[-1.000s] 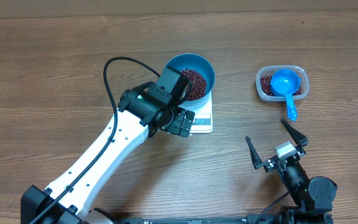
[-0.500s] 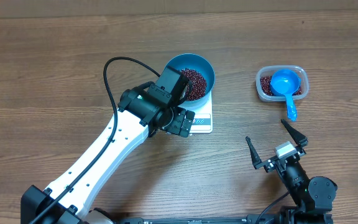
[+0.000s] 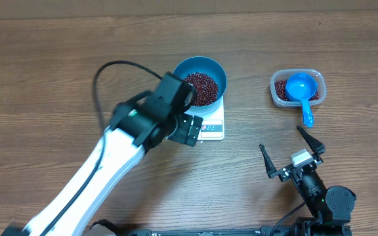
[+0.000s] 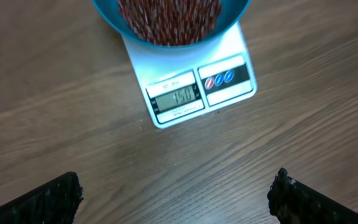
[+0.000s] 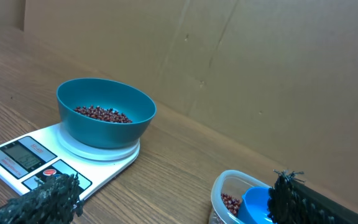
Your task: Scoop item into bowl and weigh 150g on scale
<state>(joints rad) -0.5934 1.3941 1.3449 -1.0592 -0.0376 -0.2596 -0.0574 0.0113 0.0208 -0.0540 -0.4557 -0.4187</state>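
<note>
The blue bowl stands on the white scale and holds a heap of red-brown beans. In the left wrist view the scale shows its display, which reads about 150, under the bowl and beans. My left gripper hovers at the scale's front left edge, open and empty. My right gripper is open and empty near the front right of the table. It faces the bowl and scale.
A clear plastic tub at the right holds more beans and a small blue scoop, whose handle sticks out toward the front. In the right wrist view the tub and the scoop lie close ahead. A cardboard wall stands behind the table.
The left arm has swung to the left and toward the near edge, and its gripper has risen slightly beside the scale. The right arm, bowl and scoop have not moved.
</note>
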